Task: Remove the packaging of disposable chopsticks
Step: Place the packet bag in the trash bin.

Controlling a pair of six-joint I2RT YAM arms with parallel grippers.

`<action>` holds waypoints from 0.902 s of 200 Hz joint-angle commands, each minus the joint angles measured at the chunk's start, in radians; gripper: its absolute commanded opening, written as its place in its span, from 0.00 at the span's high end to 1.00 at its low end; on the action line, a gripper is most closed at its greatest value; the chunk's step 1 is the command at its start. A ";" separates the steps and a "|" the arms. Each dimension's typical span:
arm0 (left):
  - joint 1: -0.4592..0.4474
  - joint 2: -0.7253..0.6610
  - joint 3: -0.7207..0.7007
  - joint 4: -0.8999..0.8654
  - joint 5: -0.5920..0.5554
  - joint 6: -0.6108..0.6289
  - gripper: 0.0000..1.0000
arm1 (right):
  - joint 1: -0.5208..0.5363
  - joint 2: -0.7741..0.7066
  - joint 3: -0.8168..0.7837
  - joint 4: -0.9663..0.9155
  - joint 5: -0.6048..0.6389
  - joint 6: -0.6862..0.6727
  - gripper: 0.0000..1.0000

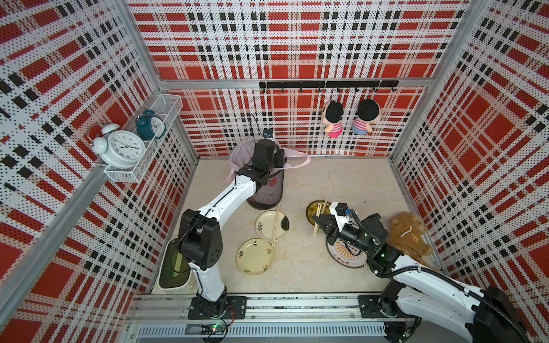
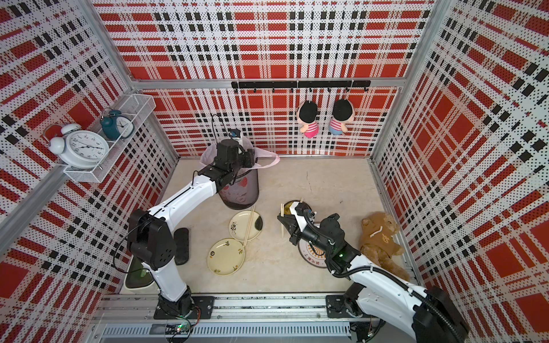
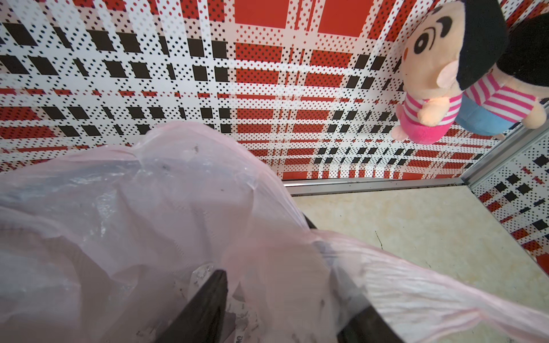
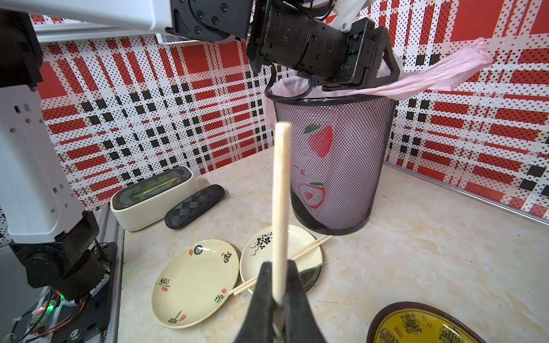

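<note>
Bare wooden chopsticks sit pinched in the right gripper, right of centre in both top views, by the yellow dish. The left gripper hangs at upper centre over the pink-lined mesh bin, jaws apart. Crumpled clear packaging lies in the liner beneath.

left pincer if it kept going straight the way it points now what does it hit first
Most likely the pink bag lining the mesh bin: the left pincer, open, hangs over the bin's mouth aimed into that liner. Depth is unclear, so how soon it would touch cannot be told.
</note>
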 commanded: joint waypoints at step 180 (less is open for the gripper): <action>-0.032 -0.020 -0.002 -0.032 0.031 0.016 0.40 | -0.005 0.021 0.004 -0.002 0.017 -0.020 1.00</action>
